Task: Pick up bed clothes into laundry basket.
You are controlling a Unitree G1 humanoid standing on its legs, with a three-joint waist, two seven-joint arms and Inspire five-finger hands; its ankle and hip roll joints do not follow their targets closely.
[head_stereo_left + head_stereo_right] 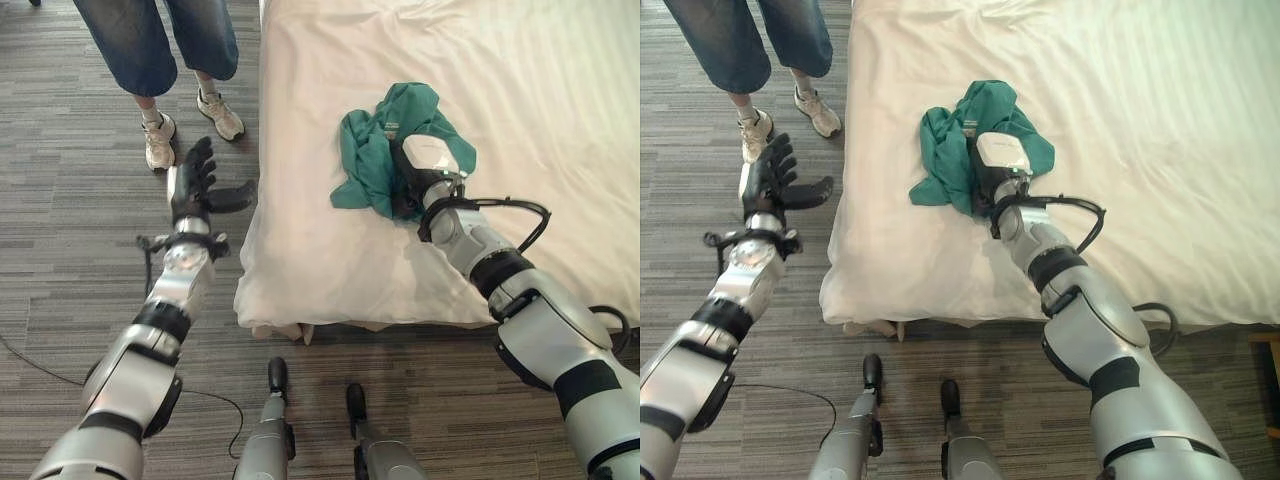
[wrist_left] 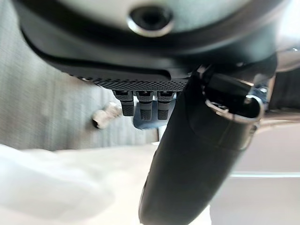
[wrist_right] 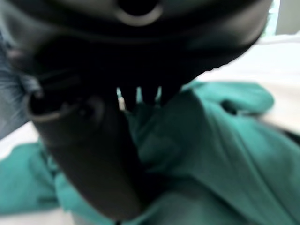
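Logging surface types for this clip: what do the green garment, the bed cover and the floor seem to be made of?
Green garment: soft matte woven cloth, crumpled in limp folds under the right hand. Bed cover: smooth white sheet fabric, likely cotton, faintly creased. Floor: grey striped, probably low-pile carpet, though it could be vinyl.

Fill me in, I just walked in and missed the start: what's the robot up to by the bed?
The right robot hand is down on a crumpled green garment lying on the white bed, its fingers buried in the cloth, so a grip cannot be confirmed. The left robot hand is raised open over the floor beside the bed. A person stands nearby on the carpet.
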